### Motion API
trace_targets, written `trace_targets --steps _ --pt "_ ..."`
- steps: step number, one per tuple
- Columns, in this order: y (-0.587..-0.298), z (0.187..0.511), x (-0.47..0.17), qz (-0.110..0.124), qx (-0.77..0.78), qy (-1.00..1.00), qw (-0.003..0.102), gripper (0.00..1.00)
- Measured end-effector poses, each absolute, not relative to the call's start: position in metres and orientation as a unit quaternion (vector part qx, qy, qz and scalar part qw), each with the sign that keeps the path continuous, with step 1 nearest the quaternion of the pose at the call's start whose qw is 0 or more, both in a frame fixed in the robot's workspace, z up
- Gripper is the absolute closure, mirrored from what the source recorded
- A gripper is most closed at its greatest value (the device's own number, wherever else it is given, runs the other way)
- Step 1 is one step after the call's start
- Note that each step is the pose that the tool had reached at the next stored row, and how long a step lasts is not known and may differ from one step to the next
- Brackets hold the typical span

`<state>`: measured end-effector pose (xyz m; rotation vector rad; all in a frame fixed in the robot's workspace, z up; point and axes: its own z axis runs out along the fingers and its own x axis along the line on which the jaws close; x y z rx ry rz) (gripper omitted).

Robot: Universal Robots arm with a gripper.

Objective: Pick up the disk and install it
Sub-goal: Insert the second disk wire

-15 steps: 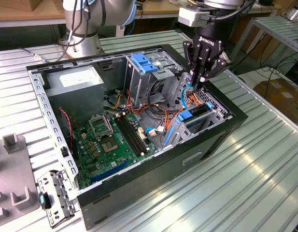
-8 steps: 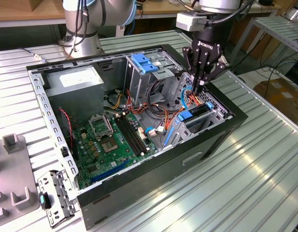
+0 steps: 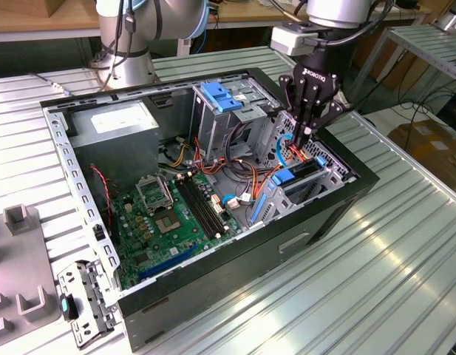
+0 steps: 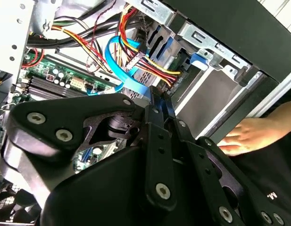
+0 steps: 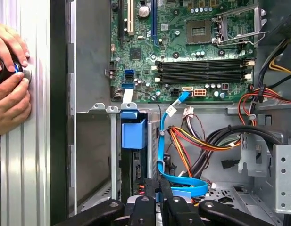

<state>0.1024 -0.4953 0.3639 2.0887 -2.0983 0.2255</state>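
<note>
The disk [image 3: 295,178] stands on edge in the drive bay at the front corner of the open computer case [image 3: 346,214], on the exterior view's right. Its bright blue rail end [image 5: 133,132] shows in the first wrist view, with the dark drive body below it. My gripper [image 3: 302,140] hangs straight down into the case just behind the disk, among the blue data cable [image 5: 176,181] and the red and yellow wires. In both wrist views the black fingers [image 5: 147,207] are nearly closed, with the blue cable held between their tips.
A silver cage with a wide blue clip [image 3: 222,97] stands behind the gripper. The grey power supply [image 3: 113,122] and green motherboard [image 3: 176,214] lie further into the case. A person's hands [image 5: 11,80] rest on the table outside the case wall. Grey fixtures [image 3: 21,218] sit on the exterior view's left.
</note>
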Motion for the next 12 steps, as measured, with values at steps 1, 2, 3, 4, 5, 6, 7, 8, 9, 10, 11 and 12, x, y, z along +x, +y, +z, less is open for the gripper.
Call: trace_targets --steps 1,2,3,4,5,6,7,8,9,10,11,12 --pt "-0.498 0.364 0.102 0.076 0.702 -0.703 0.085 0.84" --pt "-0.501 0.363 0.101 0.077 0.704 -0.701 0.084 0.84" --pt "-0.502 0.363 0.101 0.077 0.705 -0.7 0.083 0.84" --pt "-0.503 0.363 0.101 0.078 0.706 -0.699 0.083 0.84" --pt "-0.504 0.363 0.1 0.079 0.708 -0.697 0.082 0.84" --pt "-0.505 0.362 0.099 0.079 0.709 -0.696 0.082 0.84" --pt "-0.507 0.361 0.097 0.079 0.711 -0.694 0.081 0.84" --pt "-0.507 0.361 0.096 0.08 0.712 -0.693 0.081 0.84" --pt "-0.508 0.36 0.094 0.08 0.713 -0.692 0.08 0.84" --pt "-0.508 0.36 0.093 0.08 0.714 -0.691 0.079 0.84" --pt "-0.508 0.359 0.092 0.08 0.715 -0.69 0.078 0.84" --pt "-0.509 0.359 0.091 0.08 0.715 -0.69 0.077 0.84"
